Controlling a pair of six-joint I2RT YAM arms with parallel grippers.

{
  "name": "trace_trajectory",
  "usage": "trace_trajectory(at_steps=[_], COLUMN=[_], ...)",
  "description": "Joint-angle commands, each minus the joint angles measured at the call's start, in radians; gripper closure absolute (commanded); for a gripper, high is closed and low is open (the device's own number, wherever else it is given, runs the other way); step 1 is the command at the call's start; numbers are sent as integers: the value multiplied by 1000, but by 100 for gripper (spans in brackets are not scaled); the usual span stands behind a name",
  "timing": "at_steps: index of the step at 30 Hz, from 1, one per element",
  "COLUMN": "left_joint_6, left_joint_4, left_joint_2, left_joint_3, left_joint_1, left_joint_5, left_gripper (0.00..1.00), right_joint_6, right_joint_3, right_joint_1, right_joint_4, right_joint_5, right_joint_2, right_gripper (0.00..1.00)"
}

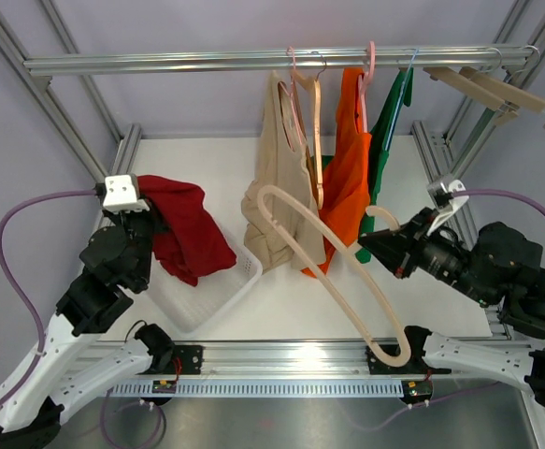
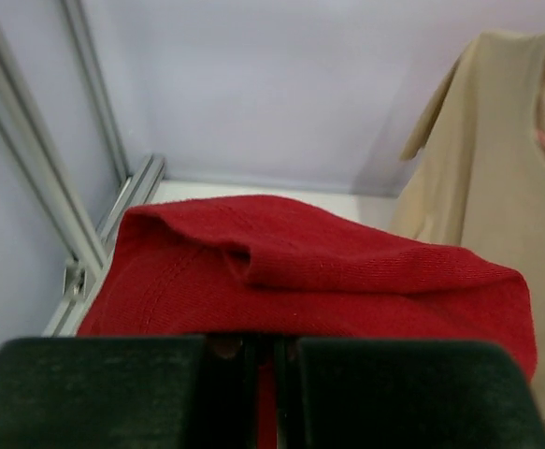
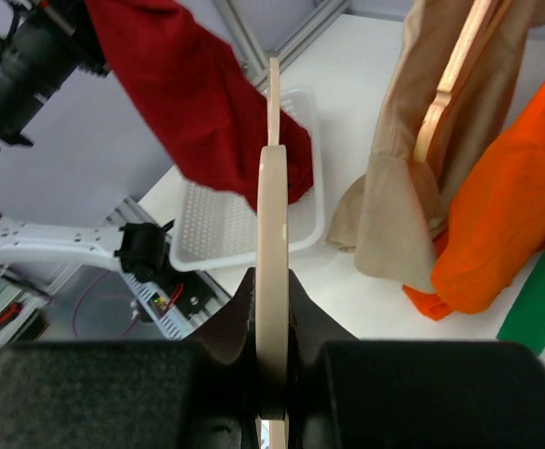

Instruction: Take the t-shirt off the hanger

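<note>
Left hand point(image 2: 270, 367) clenched on red knit t-shirt point(image 2: 300, 271), hanging over white mesh basket point(image 1: 227, 301) | right hand point(image 3: 272, 374) grasps bare beige plastic hanger point(image 3: 272, 224), apart rightward

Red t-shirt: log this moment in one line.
left end effector: shut on red t-shirt | right end effector: shut on bare hanger

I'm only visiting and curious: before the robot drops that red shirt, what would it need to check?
1. The red t-shirt is off the hanger: ok.
2. The left fingers are shut on the red t-shirt: ok.
3. The red t-shirt hangs above the white basket: ok.
4. The right fingers are shut on the bare hanger: ok.
5. The red t-shirt's lower edge touches the white basket: cannot tell.
</note>
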Motion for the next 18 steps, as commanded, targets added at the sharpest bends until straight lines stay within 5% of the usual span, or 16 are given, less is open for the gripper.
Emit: trace_trajectory(at_steps=[1, 11, 15, 16, 18], left_joint_6=[-142, -249, -262, -263, -263], left_joint_4=[-77, -212, -244, -244, -244], left_joint_2=[-32, -44, 20, 37, 50], left_joint_3=[-53, -196, -171, -159, -135], left_joint_1=[6, 6, 9, 15, 29], left_joint_5=[-110, -99, -90, -72, -49], left_gripper=[100, 88, 61, 38, 17], right_joint_6=[-71, -154, -191, -200, -229], right_joint_3=[59, 220, 307, 325, 382], right_joint_1=[-3, -3, -3, -3, -3], right_joint_4=[88, 183, 210, 215, 221], right_joint_5=[130, 204, 207, 227, 266], right_joint_2=[92, 360, 492, 517, 589], right_gripper=[100, 100, 100, 100, 100])
